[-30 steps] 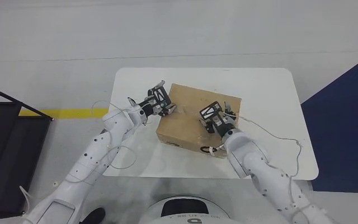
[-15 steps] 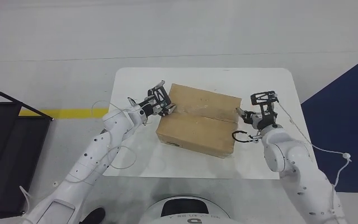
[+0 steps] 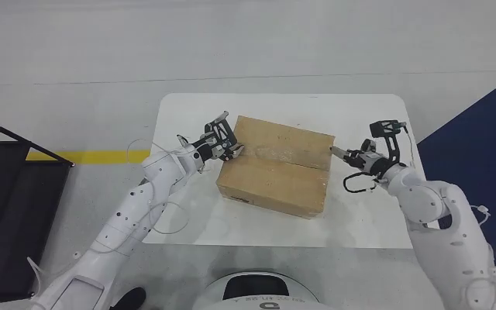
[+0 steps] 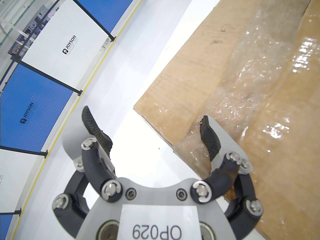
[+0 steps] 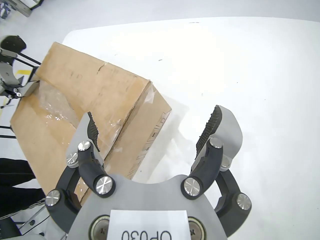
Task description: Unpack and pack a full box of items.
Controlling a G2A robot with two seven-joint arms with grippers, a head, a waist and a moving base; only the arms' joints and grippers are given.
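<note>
Floor and table: pale grey floor all round, a yellow line [image 3: 101, 156] off on the left arm's side, and a white table [image 3: 372, 116] with rounded corners in the middle.
Box: brown cardboard box [image 3: 275, 167], flaps down, lying a bit skewed on the table between the two grippers.
Tape: clear tape [image 4: 250, 81] runs along the top seam. The left wrist view gets all the wrinkles and shine up close, from the top view it's just a paler stripe.
Left gripper: left gripper [image 3: 225, 143] [image 4: 146, 118] is spread wide, holding nothing. The box's end is right at it, one finger [image 4: 208, 138] over the taped seam edge and the other out over bare table. Can't tell if that finger actually touches.
Right gripper: right gripper [image 3: 342, 169] [image 5: 153, 113] is spread too, nothing in it. The box's other end sits just beside one fingertip, and bare table is under the rest.
Box end face: the right wrist view gives the short end wall of the box, which the top view barely shows.
Across the box: the right wrist view also catches the left gripper at the far end.
Background: blue and white barrier panels [image 4: 45, 58] stand behind the left gripper, off the table.
</note>
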